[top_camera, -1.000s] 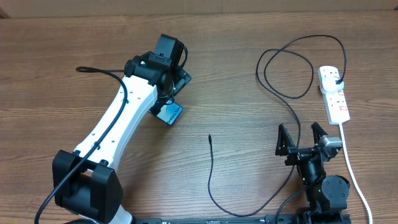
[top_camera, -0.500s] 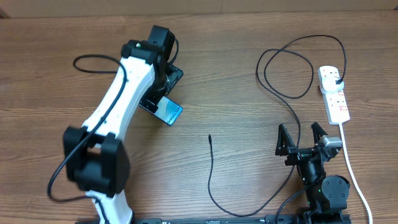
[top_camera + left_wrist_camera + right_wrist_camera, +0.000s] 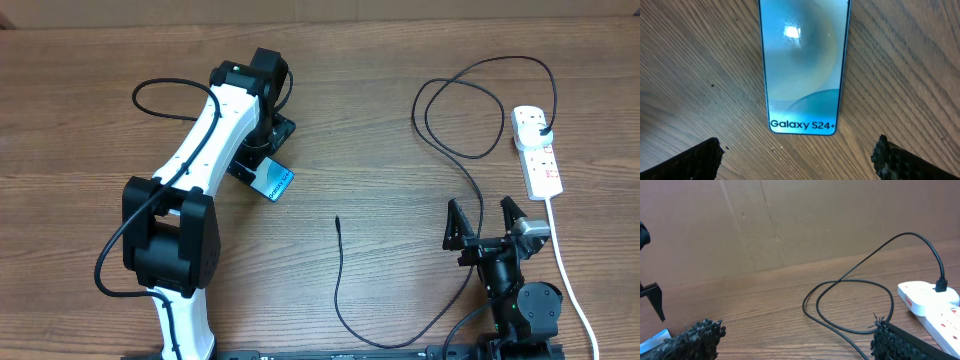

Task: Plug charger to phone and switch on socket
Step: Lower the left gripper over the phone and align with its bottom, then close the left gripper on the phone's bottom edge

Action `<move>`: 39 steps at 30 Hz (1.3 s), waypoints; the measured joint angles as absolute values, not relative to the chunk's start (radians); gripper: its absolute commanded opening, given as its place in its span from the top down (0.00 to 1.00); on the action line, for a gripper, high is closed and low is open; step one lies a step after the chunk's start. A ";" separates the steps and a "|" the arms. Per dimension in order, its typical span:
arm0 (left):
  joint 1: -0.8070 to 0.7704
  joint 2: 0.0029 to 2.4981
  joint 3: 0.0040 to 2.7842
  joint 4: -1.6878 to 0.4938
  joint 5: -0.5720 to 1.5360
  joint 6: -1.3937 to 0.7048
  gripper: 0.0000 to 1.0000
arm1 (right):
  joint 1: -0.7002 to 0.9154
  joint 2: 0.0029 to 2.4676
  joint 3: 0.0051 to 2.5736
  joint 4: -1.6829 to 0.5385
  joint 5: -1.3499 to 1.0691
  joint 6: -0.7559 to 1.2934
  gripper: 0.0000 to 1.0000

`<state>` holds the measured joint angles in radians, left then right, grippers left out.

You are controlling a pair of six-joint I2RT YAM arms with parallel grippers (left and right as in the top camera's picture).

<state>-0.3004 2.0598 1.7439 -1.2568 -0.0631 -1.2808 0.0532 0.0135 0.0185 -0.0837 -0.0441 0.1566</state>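
– On the left half of the desk (image 3: 400, 80), the left arm has swung. Its elbow has come in toward the middle, and the left hand (image 3: 797, 159) has come down over the phone (image 3: 802, 65), a little lower than a second ago.

– Is that hand gripping anything?

– No. Its fingers are spread wide, one at each lower corner of the wrist view. The phone's "Galaxy S24+" edge sits just ahead of the gap, with bare desk between the fingers. The phone lies flat, screen up, and has not shifted.

– And the right side?

– Unmoved. The right hand (image 3: 480, 208) sits near the front edge, fingers spread, holding nothing. The charger (image 3: 340, 280) lies as before, with its plug in the socket (image 3: 540, 165) at the far right and its cable looping across the desk. The connector tip (image 3: 337, 219) rests free between the phone and the right hand, apart from both.

– What does that mean for the task?

– The left arm is probably lining up to steady or grasp the phone. Nothing is plugged into the phone yet, and neither hand is near the socket. The tip must still be picked up and brought to the phone's port, which no view shows.
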 measured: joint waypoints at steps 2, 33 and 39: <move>-0.300 2.060 1.744 -1.257 -0.070 -1.280 0.00 | 0.053 0.014 0.019 -0.084 -0.044 0.156 0.00; -0.300 2.060 1.683 -1.142 -0.088 -1.253 0.01 | 0.053 0.014 0.019 -0.084 -0.044 0.156 0.00; -0.300 2.060 1.674 -1.137 -0.094 -1.253 0.00 | 0.053 0.014 0.019 -0.084 -0.044 0.156 0.00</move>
